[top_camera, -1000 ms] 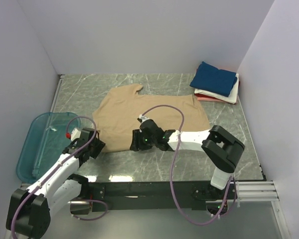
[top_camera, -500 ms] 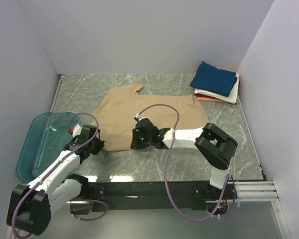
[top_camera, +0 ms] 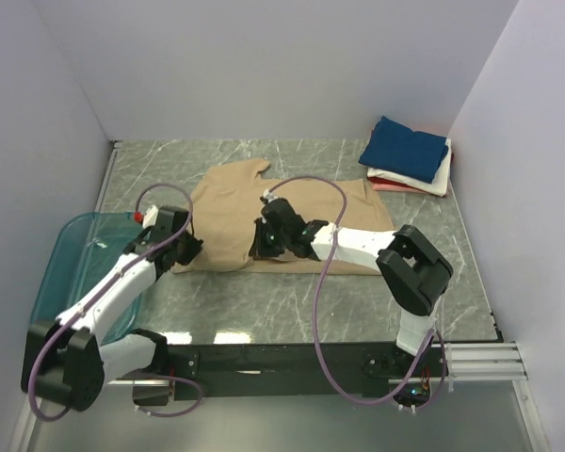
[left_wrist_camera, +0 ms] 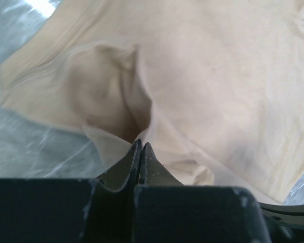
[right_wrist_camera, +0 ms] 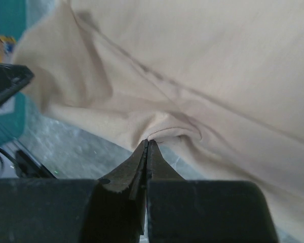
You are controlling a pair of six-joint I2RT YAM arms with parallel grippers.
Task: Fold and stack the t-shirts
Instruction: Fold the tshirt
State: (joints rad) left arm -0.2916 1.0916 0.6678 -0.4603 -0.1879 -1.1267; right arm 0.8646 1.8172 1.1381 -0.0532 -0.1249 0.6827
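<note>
Progress check: three folded shirts sit stacked in the far right corner, navy t-shirt (top_camera: 405,148) on top, white t-shirt (top_camera: 426,179) under it, and a pinkish red t-shirt (top_camera: 384,185) peeking out at the bottom. By my read that part is done. The tan t-shirt (top_camera: 301,198) lies spread mid-table, with no fold laid flat yet.

Left gripper (left_wrist_camera: 141,147) is pinched tight on tan cloth at the near left corner, with fabric puckering up from the tips. Right gripper (right_wrist_camera: 147,144) is likewise clamped on a small ridge of the near hem, further along toward the middle. So I have both claws on one edge, which looks to me like the start of the first fold. Remaining: the folds themselves, then the carry over to the stack.

Room now. The marble table (top_camera: 292,301) is bare along the near side. The teal tub (top_camera: 75,282) sits just beside my left arm, so that side is tight. Walls close off the left, far and right sides. The tan shirt's right edge lies near the stack but apart from it, so I'd avoid dragging cloth that way.
</note>
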